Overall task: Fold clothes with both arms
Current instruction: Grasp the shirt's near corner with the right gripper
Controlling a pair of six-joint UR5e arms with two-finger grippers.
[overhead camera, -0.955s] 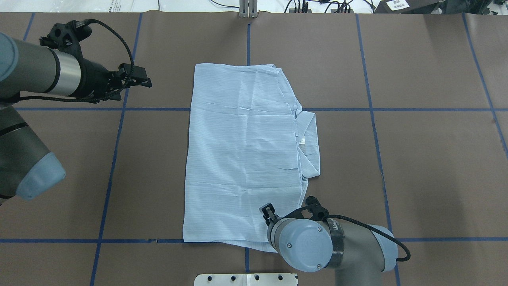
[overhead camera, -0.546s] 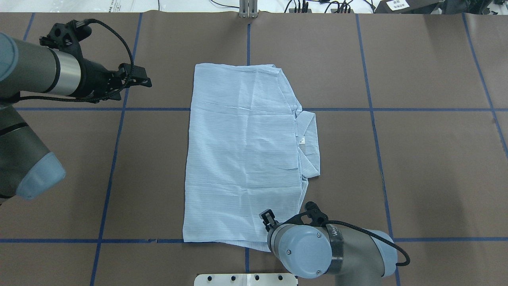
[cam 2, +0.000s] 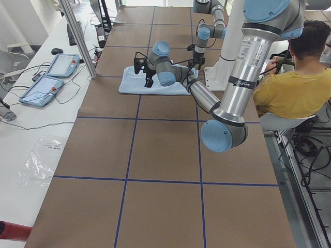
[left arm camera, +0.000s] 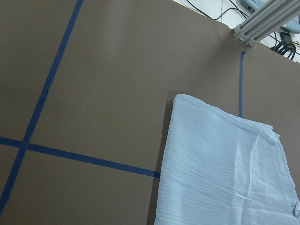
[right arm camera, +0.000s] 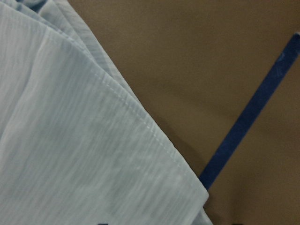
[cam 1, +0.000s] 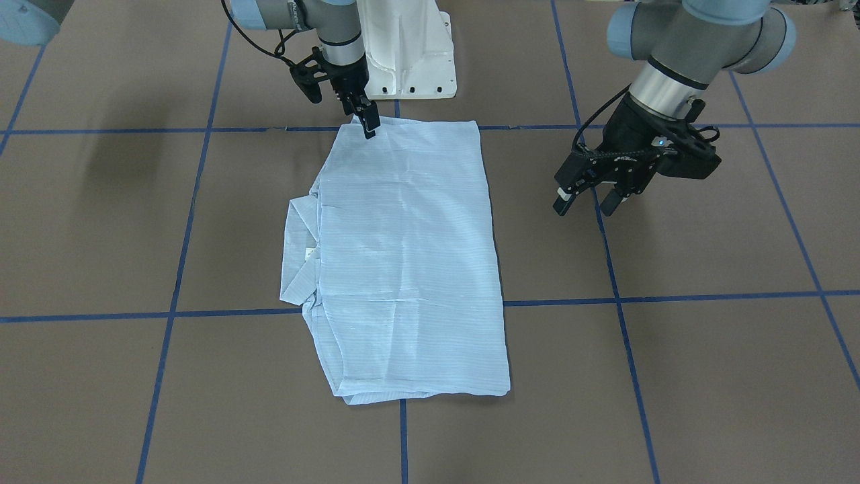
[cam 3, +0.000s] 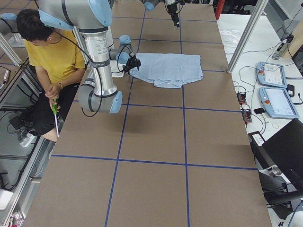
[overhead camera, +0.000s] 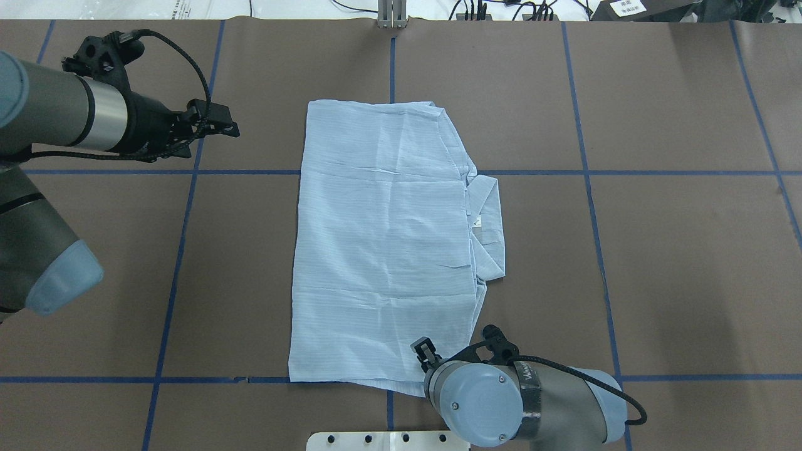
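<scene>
Right end effector (cam 1: 369,128) hangs low over the shirt (cam 1: 403,255) at the corner nearest the pedestal (cam 1: 410,60). From the front its tips look to be right at the cloth edge. Its wrist camera shows two dark tips apart at the bottom of the picture, with the corner hem between them, so I read the jaws as parted and gripping nothing. From overhead, the arm's own wrist covers it.

Left end effector (cam 1: 586,202) hovers above the worktop (cam 1: 705,376), jaws clearly apart and empty, well clear of the shirt's long edge. Only bare brown surface and a blue tape line (cam 1: 608,255) lie between them.

I see the shirt flat in the middle of the worktop, folded into a long rectangle. Its collar (overhead camera: 489,216) sticks out on the robot's right side.

Around the rig, an aluminium post (overhead camera: 391,15) stands at the far edge. Two control pendants (cam 3: 274,90) lie on the white side bench, and a person in a yellow top (cam 3: 54,56) sits beside the pedestal.
</scene>
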